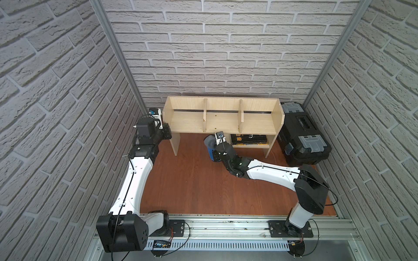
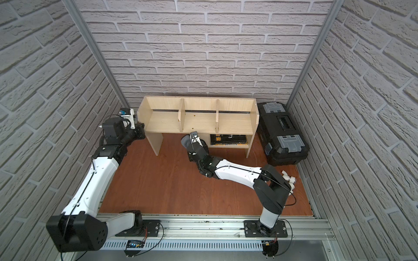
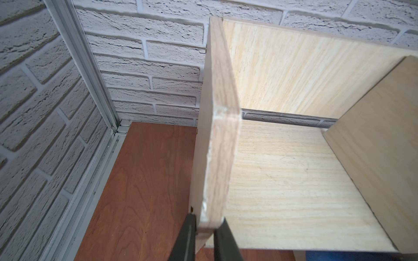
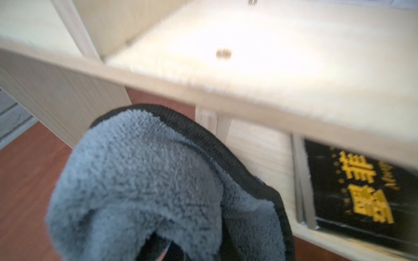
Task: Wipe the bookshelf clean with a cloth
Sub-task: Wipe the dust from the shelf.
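Observation:
The pale wood bookshelf [image 1: 222,123] [image 2: 199,122] stands against the back wall, its three top compartments bare. My left gripper [image 3: 207,222] is shut on the front edge of its left end panel [image 3: 217,158], one black finger on each face; in a top view it sits at that panel [image 1: 167,132]. My right gripper [image 1: 214,148] is shut on the cloth [image 1: 209,142] [image 2: 186,141], held just in front of and below the middle compartment's front edge. In the right wrist view the grey cloth [image 4: 140,180] with dark trim covers the fingers, and the shelf board [image 4: 271,67] lies beyond.
A black toolbox [image 1: 303,133] with grey latches stands right of the shelf. Black books with yellow lettering [image 1: 248,139] [image 4: 362,187] lie on the low shelf at the right. White pipe fittings [image 2: 288,179] rest behind my right arm. Brick walls close three sides.

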Controlling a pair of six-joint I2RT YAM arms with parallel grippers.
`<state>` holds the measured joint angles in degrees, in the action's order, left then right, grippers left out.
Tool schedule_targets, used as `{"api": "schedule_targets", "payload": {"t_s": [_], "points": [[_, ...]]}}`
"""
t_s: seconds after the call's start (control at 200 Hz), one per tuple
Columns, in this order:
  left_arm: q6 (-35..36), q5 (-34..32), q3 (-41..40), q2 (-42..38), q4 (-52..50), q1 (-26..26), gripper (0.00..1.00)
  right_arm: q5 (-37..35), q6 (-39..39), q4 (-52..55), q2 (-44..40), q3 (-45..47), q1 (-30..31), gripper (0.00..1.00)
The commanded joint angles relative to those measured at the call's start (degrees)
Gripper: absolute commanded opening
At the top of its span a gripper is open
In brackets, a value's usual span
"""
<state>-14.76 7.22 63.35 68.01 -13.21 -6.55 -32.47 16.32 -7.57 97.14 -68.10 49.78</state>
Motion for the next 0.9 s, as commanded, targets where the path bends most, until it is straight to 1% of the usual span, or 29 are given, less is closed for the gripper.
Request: {"api": "schedule_targets", "payload": {"t_s": [0.0, 0.13, 0.26, 0.375, 0.475, 0.64, 0.77, 0.895], "points": [[-2.4, 4.3, -0.1, -2.0, 4.2, 0.0, 0.00, -4.5, -2.6, -3.6, -2.4, -1.3, -1.0, 0.03], [-2.4, 4.1, -0.3, -2.1, 4.1, 0.0, 0.00, -1.1, -1.2, -2.6, 1.3, -1.0, -1.0, 0.03], [-2.4, 4.2, -0.6, -2.3, 4.3, 0.0, 0.00, -1.2, 2.3, -3.3, 3.8, 1.5, -1.1, 0.03], [-2.2, 3.9, -0.6, -2.3, 4.2, -0.1, 0.00, -1.7, 3.2, -2.1, 4.3, 2.2, -1.3, 0.03], [-2.3, 4.0, -0.5, -2.2, 4.2, -0.1, 0.00, -2.7, 3.7, -1.2, 2.5, 4.3, -2.2, 0.03], [-2.3, 3.7, -0.5, -2.3, 4.1, -0.5, 0.00, -3.0, 4.4, -1.2, -2.0, 10.7, -4.1, 0.03], [-2.3, 3.5, -0.6, -2.4, 4.0, -0.5, 0.00, -3.7, 5.7, -1.0, -5.3, 15.9, -6.9, 0.03], [-2.3, 3.2, -0.7, -2.4, 4.2, -0.5, 0.00, -4.8, 6.2, -0.4, -10.4, 21.2, -10.5, 0.03]]}}
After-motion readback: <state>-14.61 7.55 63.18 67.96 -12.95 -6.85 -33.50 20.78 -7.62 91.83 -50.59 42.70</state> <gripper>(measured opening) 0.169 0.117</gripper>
